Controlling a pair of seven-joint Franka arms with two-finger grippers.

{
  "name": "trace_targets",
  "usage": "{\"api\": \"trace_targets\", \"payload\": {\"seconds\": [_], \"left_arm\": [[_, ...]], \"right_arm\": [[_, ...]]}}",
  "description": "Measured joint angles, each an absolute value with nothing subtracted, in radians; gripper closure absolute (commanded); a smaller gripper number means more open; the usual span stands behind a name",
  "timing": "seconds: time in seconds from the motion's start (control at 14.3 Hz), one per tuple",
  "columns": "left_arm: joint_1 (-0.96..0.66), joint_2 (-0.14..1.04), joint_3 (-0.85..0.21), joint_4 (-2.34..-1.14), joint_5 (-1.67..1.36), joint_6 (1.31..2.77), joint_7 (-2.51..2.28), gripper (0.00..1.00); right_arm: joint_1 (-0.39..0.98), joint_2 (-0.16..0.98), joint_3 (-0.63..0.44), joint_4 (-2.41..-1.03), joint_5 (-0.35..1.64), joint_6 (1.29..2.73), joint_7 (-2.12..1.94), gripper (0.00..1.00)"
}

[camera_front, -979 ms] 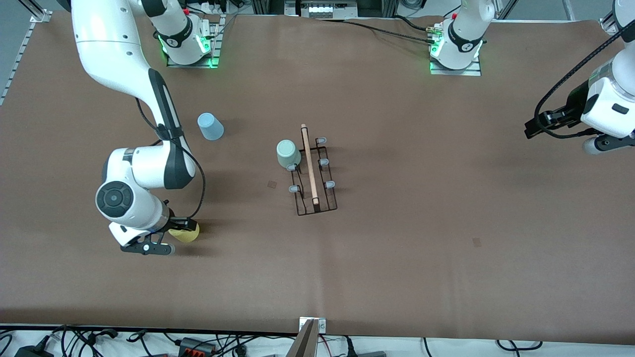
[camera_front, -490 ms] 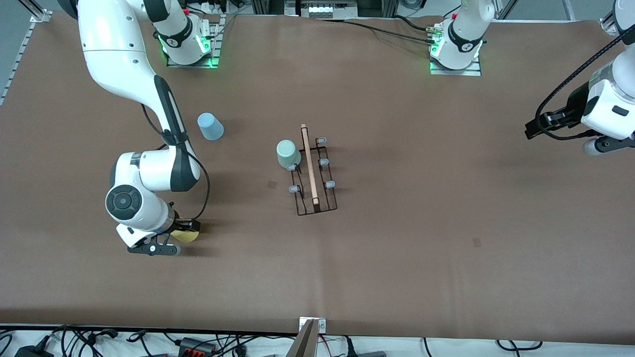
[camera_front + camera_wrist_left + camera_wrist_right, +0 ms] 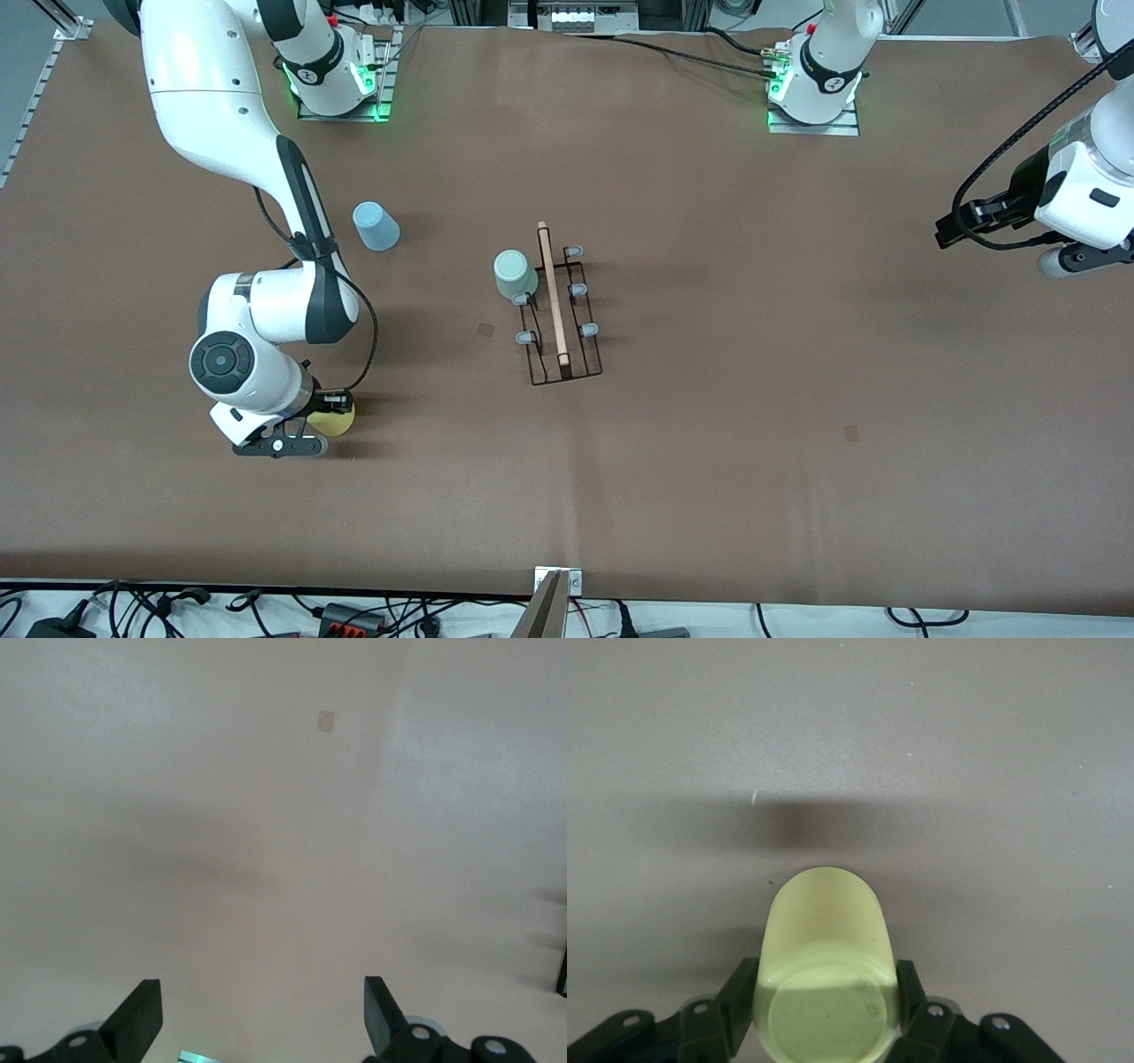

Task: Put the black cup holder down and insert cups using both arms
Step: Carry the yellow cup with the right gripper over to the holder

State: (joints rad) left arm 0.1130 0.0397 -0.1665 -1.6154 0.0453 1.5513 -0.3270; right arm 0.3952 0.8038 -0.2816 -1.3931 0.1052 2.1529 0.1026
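Note:
The black cup holder stands mid-table with its wooden rod on top. The mint green cup sits upside down on a peg on the holder's side toward the right arm's end. The light blue cup stands upside down on the table, farther from the front camera. My right gripper is shut on the yellow cup near its base, low over the table; in the right wrist view the gripper has a finger on each side of the cup. My left gripper waits open and empty over the left arm's end of the table, and it shows open in its wrist view.
The brown table cover has small tape marks. Cables and a bracket lie along the edge nearest the front camera. The arm bases stand at the edge farthest from it.
My right arm has come down a little and now has the yellow cup in its fingers. The left arm has barely moved.

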Motion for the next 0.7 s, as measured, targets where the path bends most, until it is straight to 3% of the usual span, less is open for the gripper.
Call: {"api": "trace_targets", "payload": {"seconds": [0.49,0.7], "left_arm": [[0.113,0.040,-0.169,-1.615,0.037,1.551,-0.327,0.00],[0.113,0.040,-0.169,-1.615,0.035,1.551,-0.327,0.00]], "right_arm": [[0.411,0.734,-0.137,-1.103,0.114,1.796,0.179,0.92],[0.438,0.708,-0.035,-1.069,0.114,1.767,0.296,0.91]]}}
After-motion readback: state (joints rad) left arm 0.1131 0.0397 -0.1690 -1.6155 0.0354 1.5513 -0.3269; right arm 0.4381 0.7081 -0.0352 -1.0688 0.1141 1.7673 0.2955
